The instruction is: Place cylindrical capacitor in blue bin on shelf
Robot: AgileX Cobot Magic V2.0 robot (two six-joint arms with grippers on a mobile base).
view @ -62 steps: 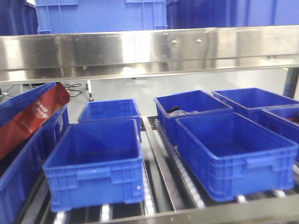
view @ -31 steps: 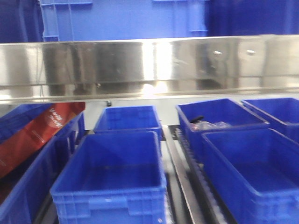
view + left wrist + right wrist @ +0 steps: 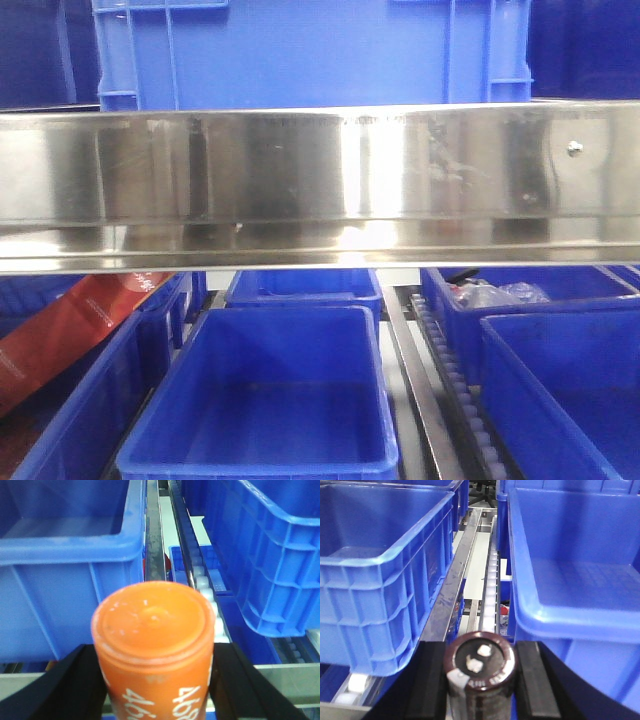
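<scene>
In the right wrist view my right gripper [image 3: 481, 676] is shut on the cylindrical capacitor [image 3: 480, 665], a dark brown-black cylinder with a silvery rim and a pale stripe. It is held upright in front of the gap between two blue bins, one left [image 3: 375, 555] and one right [image 3: 575, 580]. In the left wrist view my left gripper [image 3: 154, 680] is shut on an orange cylinder [image 3: 152, 625] marked "4680". The shelf's shiny steel rail [image 3: 320, 180] crosses the front view. Neither gripper shows there.
A roller track [image 3: 490, 590] and a steel rail run between the bins. The front view shows an open blue bin [image 3: 270, 400] below the rail, a bin with clear bags [image 3: 500, 297] at the right, a red package [image 3: 70, 330] at the left, and a bin [image 3: 310, 50] above.
The front view has closed in on the shelf: the steel rail has grown and sunk in the frame, and the bins below have shifted right and down.
</scene>
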